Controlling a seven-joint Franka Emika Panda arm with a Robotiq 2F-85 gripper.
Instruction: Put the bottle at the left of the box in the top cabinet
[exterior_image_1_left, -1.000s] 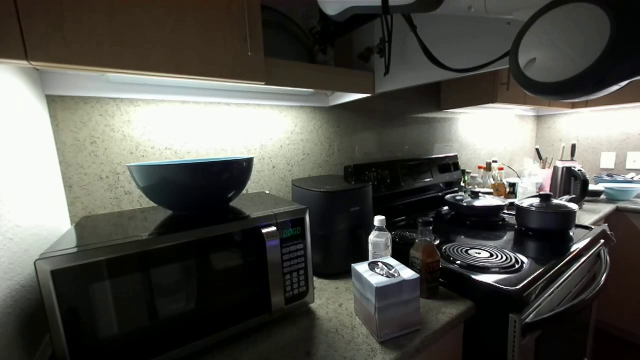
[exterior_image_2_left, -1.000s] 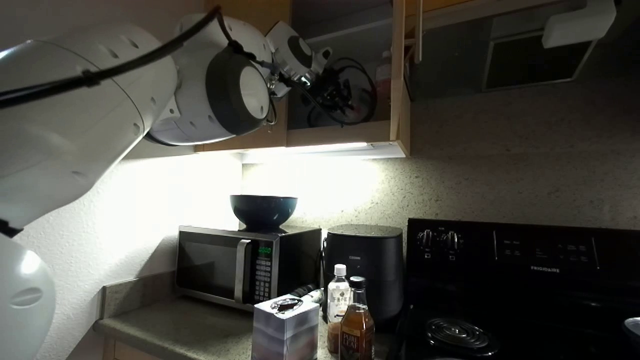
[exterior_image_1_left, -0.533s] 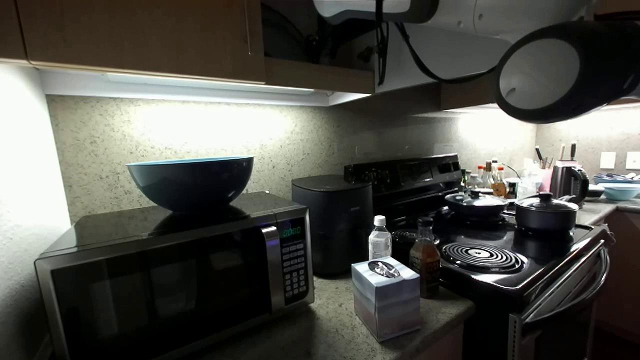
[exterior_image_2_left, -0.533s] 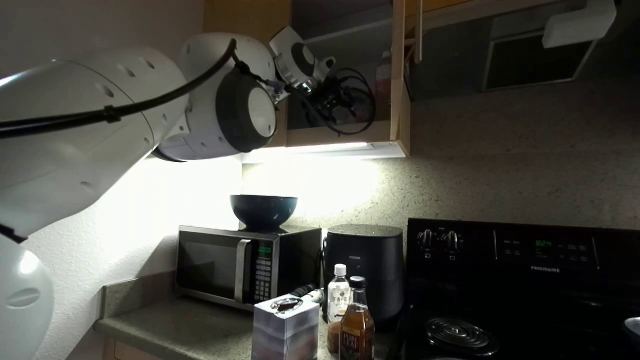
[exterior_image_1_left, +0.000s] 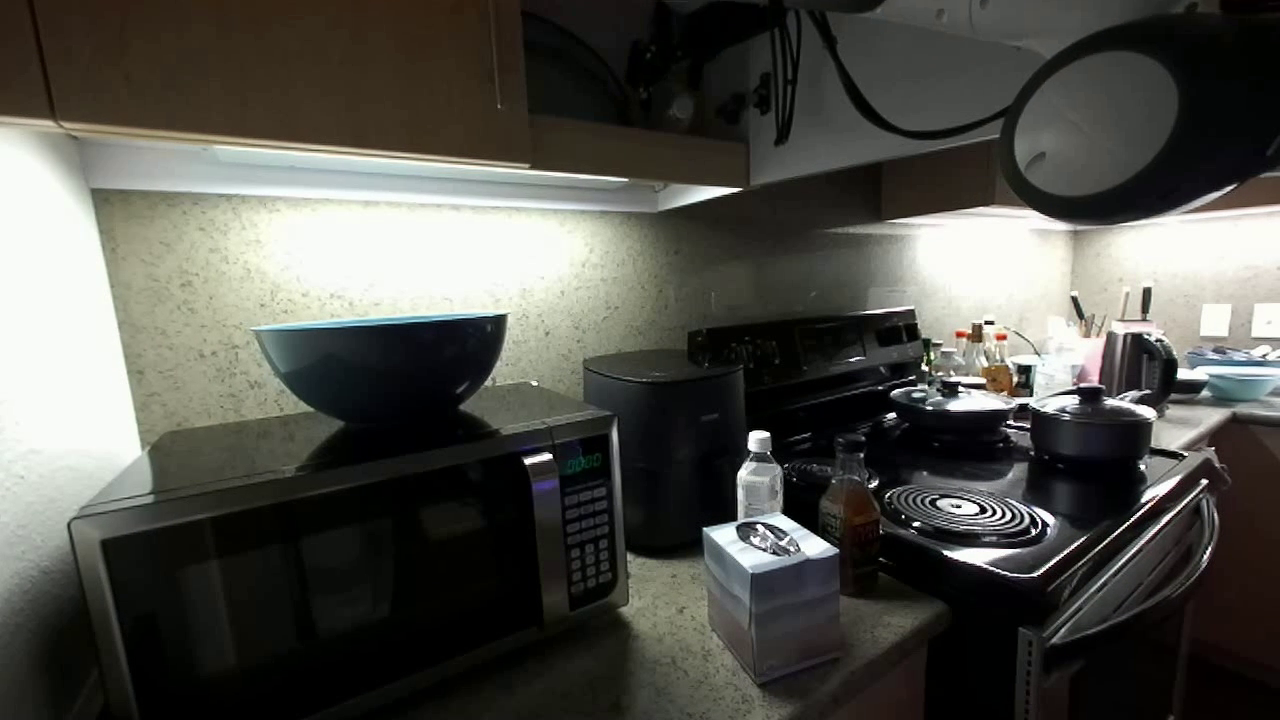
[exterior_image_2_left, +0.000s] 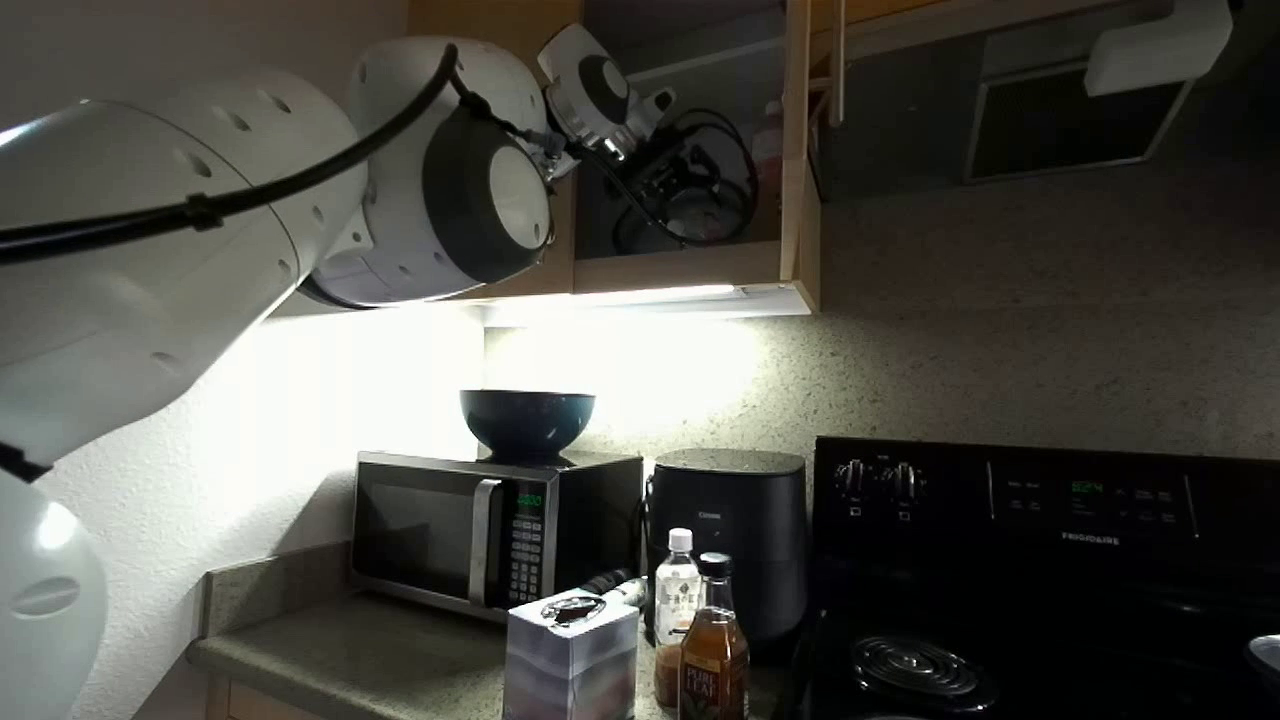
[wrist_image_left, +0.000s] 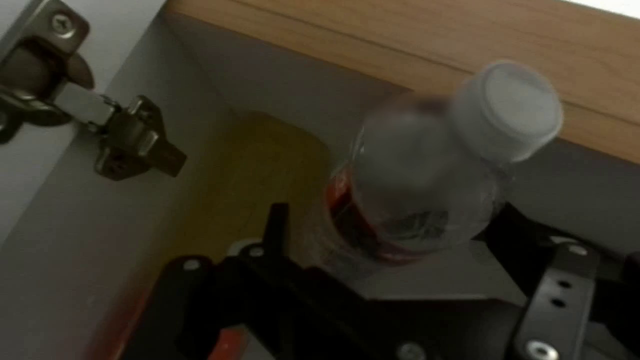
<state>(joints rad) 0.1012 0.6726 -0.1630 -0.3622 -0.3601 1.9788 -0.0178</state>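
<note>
Inside the top cabinet (exterior_image_2_left: 675, 270) stands my gripper (wrist_image_left: 389, 216), its jaws spread wide. Between them, in the wrist view, is the clear plastic bottle (wrist_image_left: 425, 165) with a reddish label and white cap. The left finger (wrist_image_left: 276, 227) looks apart from it; the right one comes close to its side, and contact cannot be told. The bottle leans across the picture, cap toward the wooden cabinet rim (wrist_image_left: 380, 37); what its base rests on is hidden. Down on the counter sits the pale box (exterior_image_1_left: 775, 605), in both exterior views.
A metal hinge (wrist_image_left: 135, 145) and a yellowish item (wrist_image_left: 260, 165) flank the gripper. Another reddish bottle (exterior_image_2_left: 768, 150) stands by the cabinet's side. Below are the microwave (exterior_image_2_left: 450, 530) with a bowl (exterior_image_2_left: 527, 425), a black appliance (exterior_image_2_left: 730, 540), a clear bottle (exterior_image_2_left: 678, 590) and a brown bottle (exterior_image_2_left: 714, 650).
The arm dipped slightly inside the cabinet, then rose again. The gripper's jaws have spread apart, and a pale rounded shape now shows below the gripper.
</note>
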